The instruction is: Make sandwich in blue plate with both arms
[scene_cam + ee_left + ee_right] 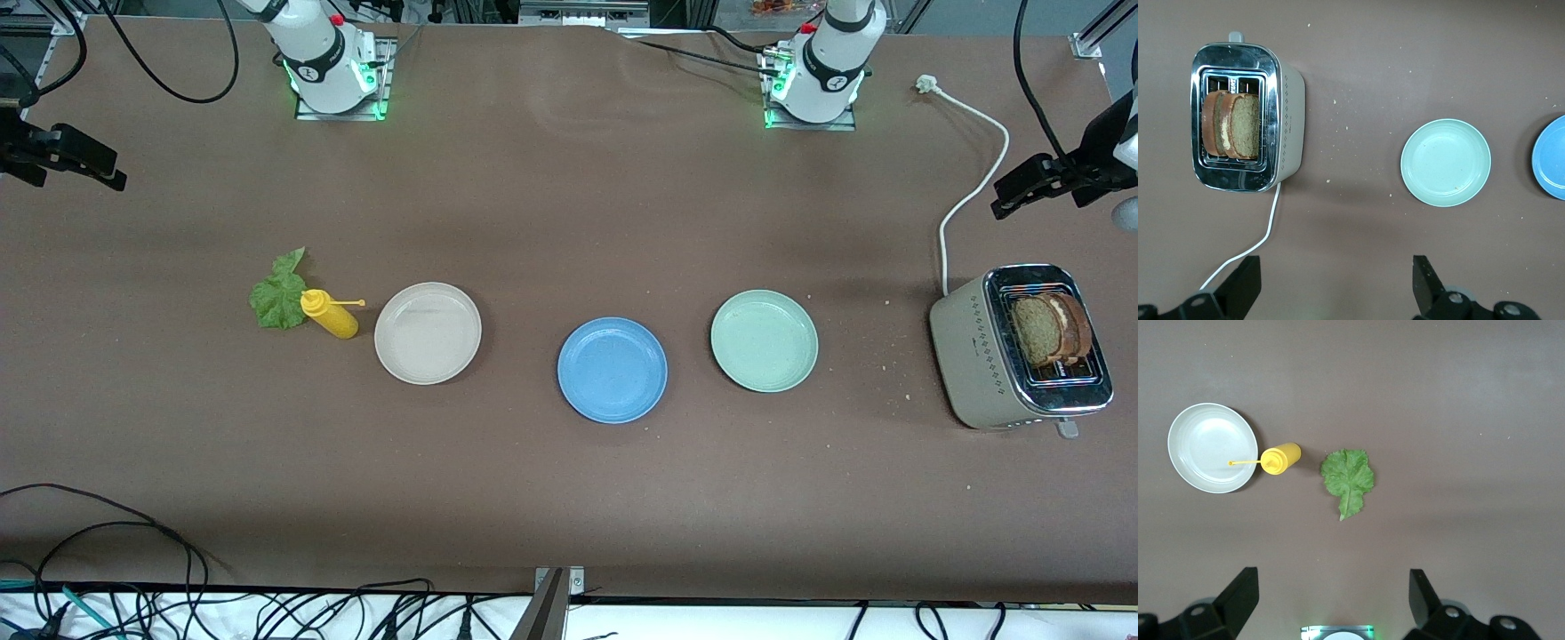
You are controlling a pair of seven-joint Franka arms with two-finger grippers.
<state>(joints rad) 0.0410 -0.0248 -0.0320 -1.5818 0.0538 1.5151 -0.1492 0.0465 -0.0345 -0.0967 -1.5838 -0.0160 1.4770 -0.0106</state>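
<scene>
The blue plate [612, 370] was set mid-counter between a white plate [428, 332] and a green plate [764, 340]. The left tool [1335, 283] was held wide near the toaster [1245, 117], the right tool [1331, 597] wide near the lettuce [1347, 475].

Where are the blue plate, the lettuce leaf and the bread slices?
blue plate [612, 370]: front view, bare centre.
lettuce leaf [1347, 475]: right wrist view, middle of the leaf.
bread slices [1245, 125]: left wrist view, face of outermost slice in toaster.

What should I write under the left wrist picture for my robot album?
Open left gripper above the table, looking down at bread slices in the toaster and a mint-green plate.
</scene>
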